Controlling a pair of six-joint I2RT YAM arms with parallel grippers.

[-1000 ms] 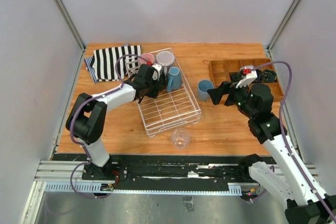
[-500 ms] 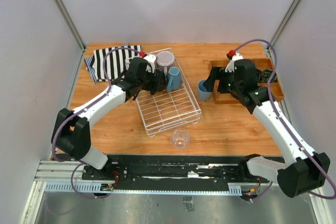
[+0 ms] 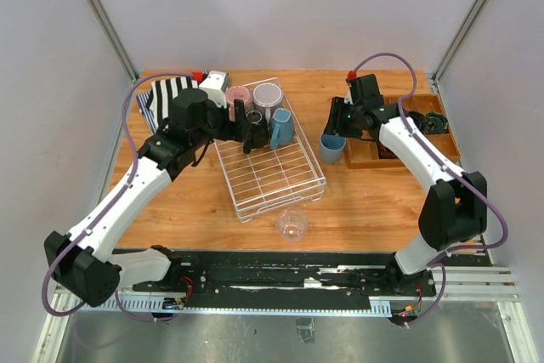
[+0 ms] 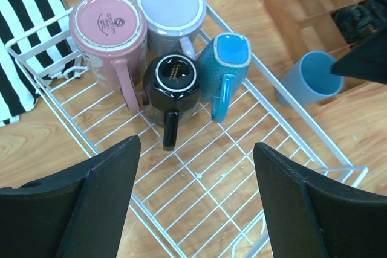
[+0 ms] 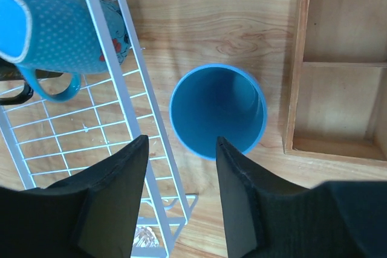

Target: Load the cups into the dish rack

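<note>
The white wire dish rack [image 3: 280,180] holds four upturned cups at its far end: pink mug [image 4: 107,27], grey-lilac cup [image 4: 169,5], dark mug [image 4: 175,80] and blue-grey mug [image 4: 227,67]. My left gripper [image 4: 196,142] is open and empty above the rack, just near of the dark mug's handle. The light blue tumbler [image 5: 217,110] stands upright on the table between the rack and the wooden tray. My right gripper [image 5: 181,139] is open over it, one finger above its mouth, the other outside its rim on the rack side. The clear glass [image 3: 292,224] stands near of the rack.
A brown wooden compartment tray [image 3: 399,129] lies right of the tumbler, with dark items [image 3: 432,121] in a far compartment. A black-and-white striped cloth [image 3: 170,101] lies at the far left beside the rack. The rack's wire side [image 5: 130,113] runs close to the tumbler.
My left gripper has drawn back and up from the dark mug, which now stands free in the rack. My right arm has reached forward and its gripper now hangs over the tumbler.
</note>
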